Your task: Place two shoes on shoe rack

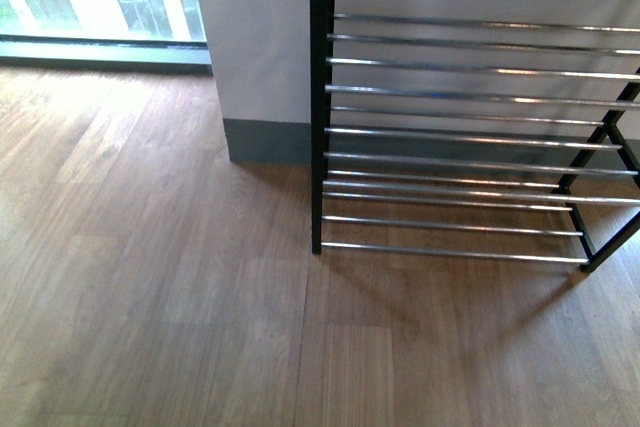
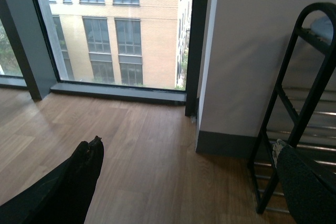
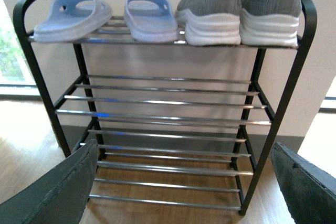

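Front view: I see only the shoe rack [image 1: 470,137] lower bars, no arms. Left wrist: left gripper [image 2: 194,182] spread wide, empty, by the rack's side. Right wrist: right gripper [image 3: 184,182] open too — sneakers [image 3: 239,9] and slides [image 3: 107,14] sit on top tier. Looks done; I'd back off w/o bumping the frame.

wood floor [image 1: 150,297], white wall [image 1: 255,27], window [image 2: 115,24]
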You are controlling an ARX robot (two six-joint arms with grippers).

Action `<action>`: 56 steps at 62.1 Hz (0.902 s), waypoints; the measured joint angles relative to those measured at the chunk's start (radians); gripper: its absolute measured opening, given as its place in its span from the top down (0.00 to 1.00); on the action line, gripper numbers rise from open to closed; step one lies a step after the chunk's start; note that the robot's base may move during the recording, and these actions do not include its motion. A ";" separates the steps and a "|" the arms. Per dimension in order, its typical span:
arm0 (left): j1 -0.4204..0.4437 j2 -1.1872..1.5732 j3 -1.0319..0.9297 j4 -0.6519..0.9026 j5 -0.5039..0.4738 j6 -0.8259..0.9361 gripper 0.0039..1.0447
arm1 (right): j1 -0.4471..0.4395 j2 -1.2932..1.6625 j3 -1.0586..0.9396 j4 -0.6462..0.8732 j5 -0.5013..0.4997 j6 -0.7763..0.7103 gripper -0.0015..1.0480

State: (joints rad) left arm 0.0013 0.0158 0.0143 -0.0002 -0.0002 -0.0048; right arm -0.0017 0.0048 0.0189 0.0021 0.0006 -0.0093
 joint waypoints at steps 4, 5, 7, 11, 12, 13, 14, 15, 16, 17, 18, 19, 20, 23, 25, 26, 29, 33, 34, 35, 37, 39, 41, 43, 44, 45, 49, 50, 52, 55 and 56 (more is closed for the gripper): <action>0.000 0.000 0.000 0.000 0.000 0.000 0.09 | 0.000 0.000 0.000 -0.001 0.000 0.001 0.09; 0.000 0.000 0.000 0.000 0.000 0.000 0.09 | 0.000 0.000 0.000 -0.001 -0.001 0.001 0.09; 0.000 0.000 0.000 0.000 0.000 0.000 0.09 | 0.000 0.000 0.000 -0.001 -0.001 0.001 0.09; 0.000 0.000 0.000 0.000 0.000 0.000 0.09 | 0.000 0.000 0.000 -0.001 0.000 0.001 0.09; 0.000 0.000 0.000 0.000 0.000 0.000 0.09 | 0.000 0.000 0.000 -0.001 -0.001 0.001 0.09; 0.000 0.000 0.000 0.000 -0.001 0.000 0.09 | 0.000 0.000 0.000 -0.001 -0.002 0.001 0.09; 0.000 0.000 0.000 0.000 -0.001 0.000 0.09 | 0.000 0.000 0.000 -0.001 -0.003 0.001 0.09; 0.000 0.000 0.000 0.000 -0.002 0.000 0.09 | 0.000 0.000 0.000 -0.001 -0.004 0.001 0.09; 0.000 0.000 0.000 0.000 -0.005 0.000 0.09 | 0.000 0.000 0.000 -0.001 -0.005 0.001 0.09; 0.000 0.000 0.000 0.000 -0.004 0.000 0.09 | 0.000 0.000 0.000 -0.001 -0.005 0.001 0.09; 0.000 0.000 0.000 0.000 -0.005 0.000 0.09 | 0.000 0.000 0.000 -0.001 -0.005 0.001 0.09; 0.000 0.000 0.000 0.000 -0.005 0.000 0.09 | 0.001 0.000 0.000 -0.001 -0.005 0.001 0.09; 0.000 0.000 0.000 0.000 -0.005 0.000 0.09 | 0.001 0.000 0.000 -0.001 -0.005 0.001 0.09; 0.000 0.000 0.000 0.000 -0.001 0.000 0.09 | 0.001 0.000 0.000 -0.001 -0.004 0.001 0.09; -0.002 0.000 0.000 0.000 0.003 0.000 0.09 | 0.001 -0.002 0.000 -0.001 0.003 0.002 0.09; -0.002 0.000 0.000 0.000 0.006 0.000 0.09 | 0.000 -0.002 0.000 -0.001 0.006 0.002 0.09; -0.002 0.000 0.000 0.000 0.006 0.000 0.09 | 0.001 -0.002 0.000 -0.002 0.006 0.002 0.09; -0.002 0.000 0.000 0.000 0.004 0.000 0.09 | 0.001 -0.002 0.000 -0.002 0.002 0.002 0.09; -0.002 0.000 0.000 0.000 0.003 0.000 0.09 | 0.001 -0.002 0.000 -0.002 0.003 0.002 0.09; -0.002 0.000 0.000 0.000 0.002 0.000 0.09 | 0.001 -0.002 0.000 -0.002 0.003 0.002 0.09; -0.002 0.000 0.000 0.000 -0.001 0.000 0.09 | 0.001 -0.002 0.000 -0.002 0.002 0.002 0.09; -0.002 0.000 0.000 0.000 0.000 0.000 0.09 | 0.001 -0.002 0.000 -0.002 -0.001 0.002 0.09; -0.002 0.000 0.000 0.000 0.000 0.000 0.09 | 0.001 -0.002 0.000 -0.002 0.000 0.002 0.09; -0.002 0.000 0.000 0.000 0.002 0.000 0.09 | 0.001 -0.002 0.000 -0.002 0.002 0.002 0.09; -0.002 0.000 0.000 0.000 0.001 0.000 0.09 | 0.001 -0.002 0.000 -0.002 0.003 0.002 0.09; -0.002 0.000 0.000 0.000 0.000 0.000 0.09 | 0.001 -0.002 0.000 -0.002 0.002 0.002 0.09; -0.002 0.000 0.000 0.000 -0.001 0.000 0.09 | 0.001 -0.002 0.000 -0.002 -0.001 0.002 0.09; -0.002 0.000 0.000 0.000 -0.001 0.000 0.09 | 0.001 -0.002 0.000 -0.002 -0.001 0.002 0.09; -0.002 0.000 0.000 0.000 -0.001 0.000 0.09 | 0.001 -0.002 0.000 -0.002 -0.001 0.002 0.09; -0.002 0.000 0.000 0.000 -0.001 0.000 0.09 | 0.001 -0.002 0.000 -0.002 -0.001 0.002 0.09; -0.002 0.000 0.000 0.000 -0.001 0.000 0.09 | 0.001 -0.002 0.000 -0.002 -0.001 0.002 0.09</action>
State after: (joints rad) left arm -0.0002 0.0158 0.0143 -0.0006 -0.0010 -0.0048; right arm -0.0006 0.0029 0.0189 -0.0002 -0.0002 -0.0071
